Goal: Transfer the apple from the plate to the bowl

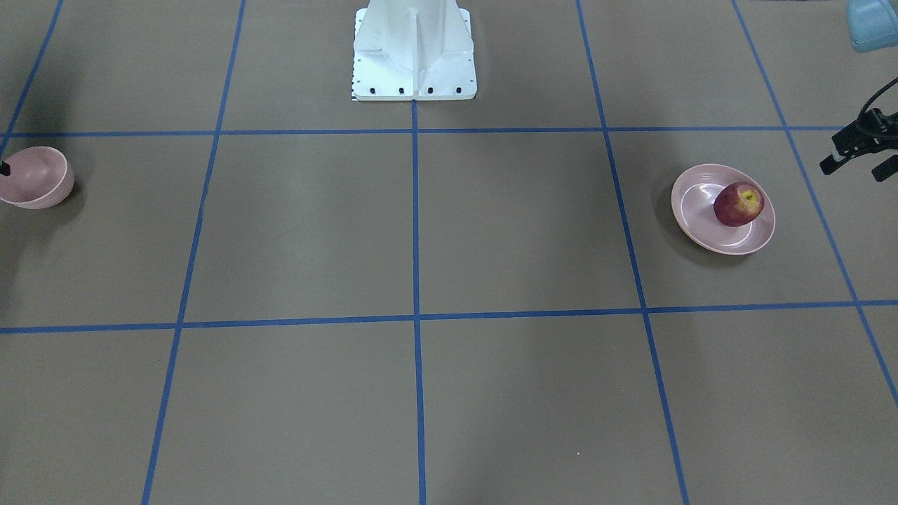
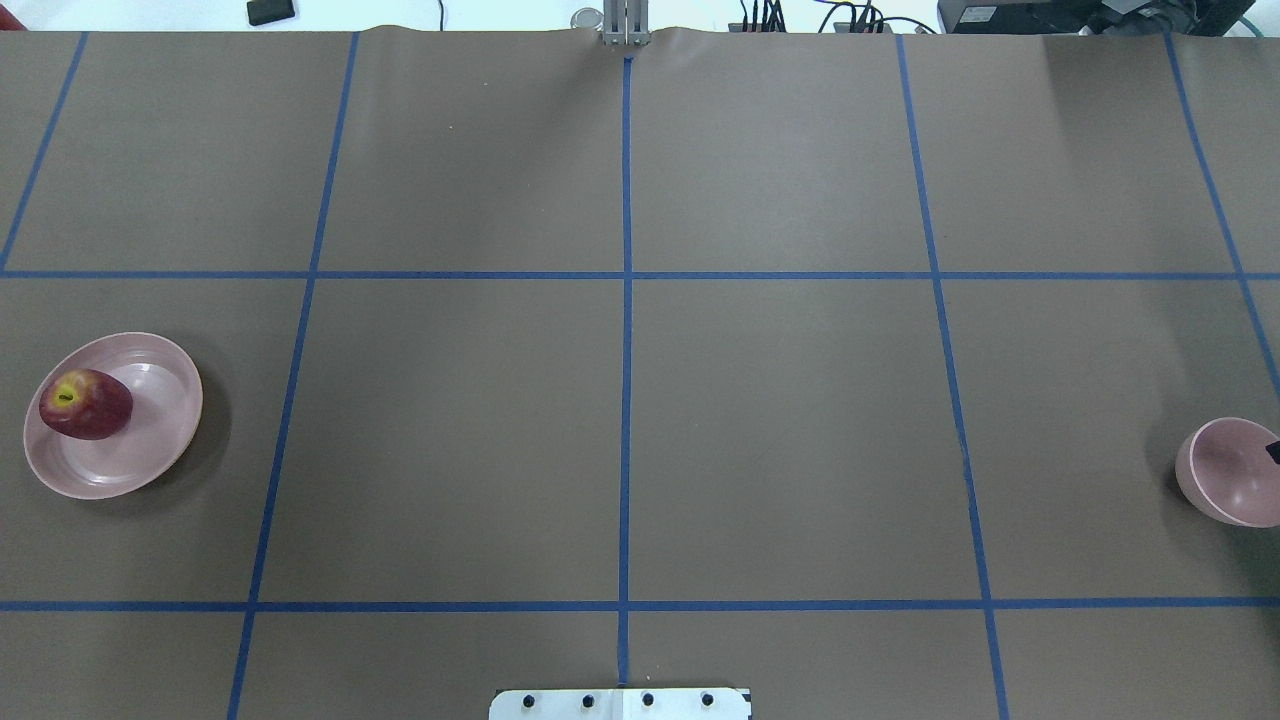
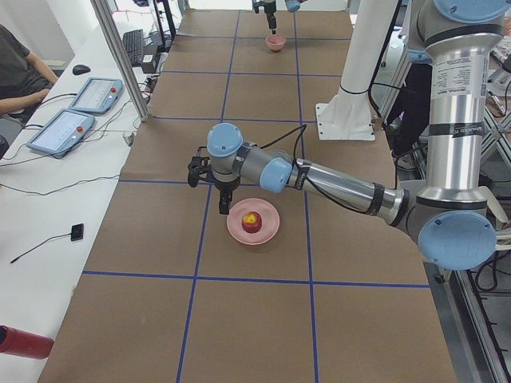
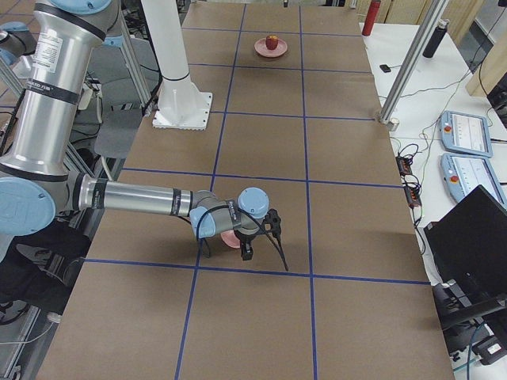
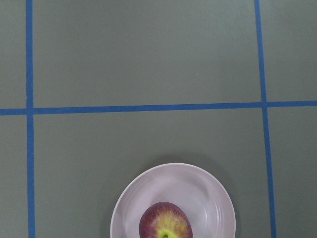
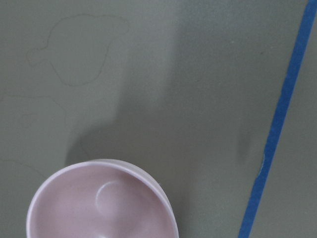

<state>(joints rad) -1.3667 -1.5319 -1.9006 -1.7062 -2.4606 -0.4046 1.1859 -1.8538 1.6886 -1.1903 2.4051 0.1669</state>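
On the left, the apple (image 1: 738, 204) rests on the plate (image 1: 694, 221) near the spread left gripper (image 1: 856, 168); on the right, the right gripper (image 4: 247, 251), also spread, hangs by the bowl (image 1: 38, 181).

One apple (image 1: 738, 204), one plate (image 1: 694, 210) and one bowl (image 1: 38, 179).

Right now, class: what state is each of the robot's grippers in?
Left gripper: open, holding nothing, near the plate with the apple.
Right gripper: open, holding nothing, by the bowl.
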